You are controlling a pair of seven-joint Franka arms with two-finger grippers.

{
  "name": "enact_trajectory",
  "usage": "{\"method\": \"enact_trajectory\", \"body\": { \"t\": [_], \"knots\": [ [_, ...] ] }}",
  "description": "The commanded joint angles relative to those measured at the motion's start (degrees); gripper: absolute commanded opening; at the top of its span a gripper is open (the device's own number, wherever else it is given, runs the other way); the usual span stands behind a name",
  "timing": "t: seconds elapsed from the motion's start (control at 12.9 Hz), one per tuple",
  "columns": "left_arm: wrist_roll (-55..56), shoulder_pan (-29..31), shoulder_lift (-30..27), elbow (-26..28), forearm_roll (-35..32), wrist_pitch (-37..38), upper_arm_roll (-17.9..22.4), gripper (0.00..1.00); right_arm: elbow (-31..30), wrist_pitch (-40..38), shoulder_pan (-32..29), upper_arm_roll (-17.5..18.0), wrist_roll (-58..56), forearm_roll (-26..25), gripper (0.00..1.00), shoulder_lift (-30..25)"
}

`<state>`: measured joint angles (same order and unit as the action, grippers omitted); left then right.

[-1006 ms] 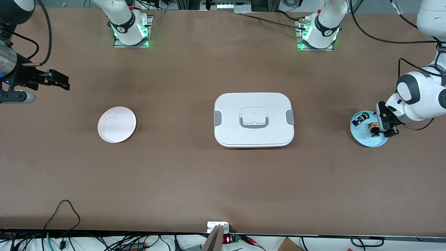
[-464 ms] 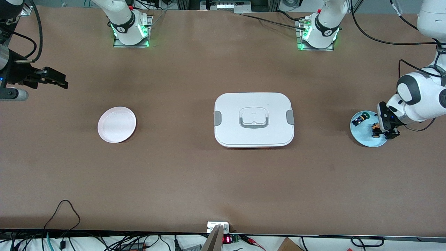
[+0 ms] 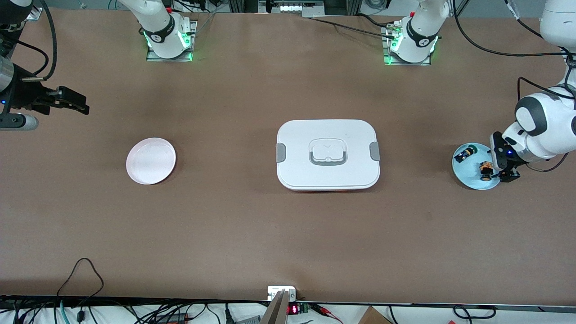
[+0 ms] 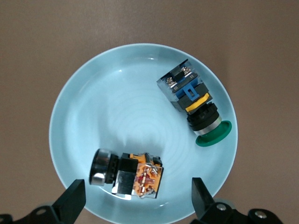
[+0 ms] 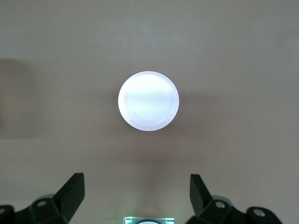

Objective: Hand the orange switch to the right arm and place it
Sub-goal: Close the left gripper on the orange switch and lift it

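The front view looks down from high across the bench (image 3: 252, 234), facing both robot bases along its top edge and taking in the whole surface, from the pink plate (image 3: 150, 160) past the white lidded box (image 3: 328, 154) to the pale blue plate (image 3: 470, 175). The left wrist view looks straight down, close over that pale blue plate (image 4: 107, 107), which nearly fills it. The right wrist view looks down from higher up on the pink plate (image 5: 148, 101), small at its centre. Each wrist view shares its plate with the front view.
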<state>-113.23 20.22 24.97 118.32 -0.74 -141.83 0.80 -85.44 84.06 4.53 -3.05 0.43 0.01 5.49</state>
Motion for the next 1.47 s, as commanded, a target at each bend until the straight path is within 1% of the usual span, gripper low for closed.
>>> {"method": "enact_trajectory", "body": {
  "t": [0.0,0.08,0.23,0.77,1.16,1.39],
  "knots": [
    [-7.4,-0.5,-0.3,-0.5,1.5,0.1,0.0,1.00,0.2,0.0,-0.1,0.2,0.6,0.2,1.00,-0.5],
    [-10.1,-0.5,0.5,-0.5,2.0,-0.2,-0.1,1.00,0.2,0.1,-0.1,0.2,0.6,0.2,1.00,-0.5],
    [-13.7,-0.5,1.0,-1.2,4.9,-0.2,0.0,1.00,0.2,0.2,-0.1,0.2,0.6,0.3,1.00,-0.5],
    [-13.8,0.2,3.9,-2.2,7.2,-0.4,0.0,1.00,0.2,1.4,-0.1,0.3,0.6,0.1,1.00,-0.3],
    [-13.9,0.4,4.9,-4.9,7.2,-0.3,0.0,1.00,0.1,1.3,0.1,0.4,0.6,0.2,1.00,-0.1],
    [-13.9,0.4,5.8,-5.2,7.3,-0.3,0.0,1.00,0.0,1.3,0.0,0.5,0.6,0.1,1.00,0.0]
  ]
}}
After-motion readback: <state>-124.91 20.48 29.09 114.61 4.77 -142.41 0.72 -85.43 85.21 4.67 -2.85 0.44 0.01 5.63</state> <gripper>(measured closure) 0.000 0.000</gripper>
